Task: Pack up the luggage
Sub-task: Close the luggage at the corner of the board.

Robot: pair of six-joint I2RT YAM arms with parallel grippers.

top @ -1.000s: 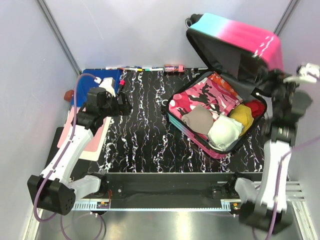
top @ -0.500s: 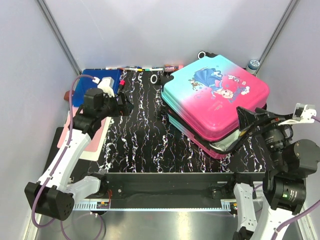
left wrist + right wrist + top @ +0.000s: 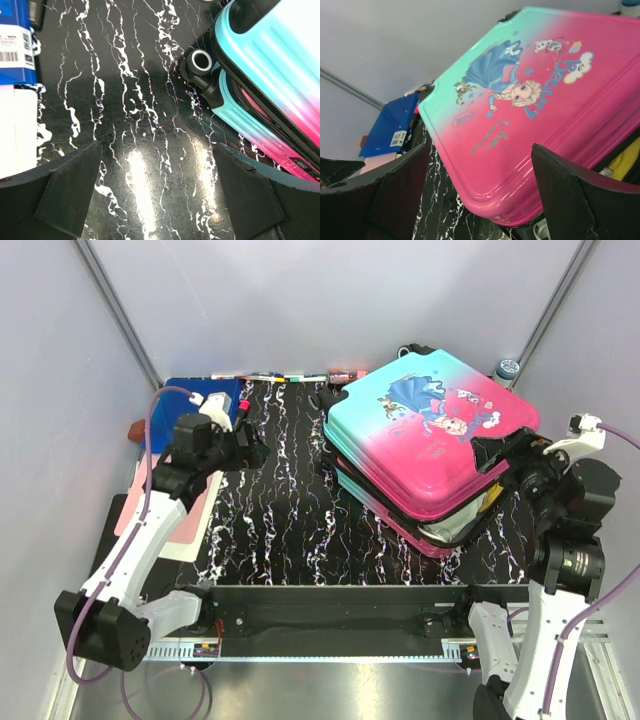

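Note:
The luggage (image 3: pixel 430 440), a pink-to-teal shell with a princess print, lies at the right of the black marble mat (image 3: pixel 280 520). Its lid is down but stays slightly ajar. White cloth (image 3: pixel 455 530) and yellow cloth (image 3: pixel 490 498) peek out at the near right corner. My right gripper (image 3: pixel 497 453) hovers open at the lid's right edge, and the lid (image 3: pixel 535 130) fills its wrist view with nothing between the fingers (image 3: pixel 480 190). My left gripper (image 3: pixel 248 445) hangs open over bare mat (image 3: pixel 157 185), left of the luggage's wheel (image 3: pixel 202 59).
A blue folder (image 3: pixel 190 405) lies at the back left with a pink and white pad (image 3: pixel 175 525) in front of it, under the left arm. Markers (image 3: pixel 270 377) line the mat's back edge. A small jar (image 3: pixel 508 368) sits behind the luggage.
The lid, upright a second ago with the clothes showing, has dropped over the base. My right arm swung from behind the lid down to the right, then back up to its right edge.

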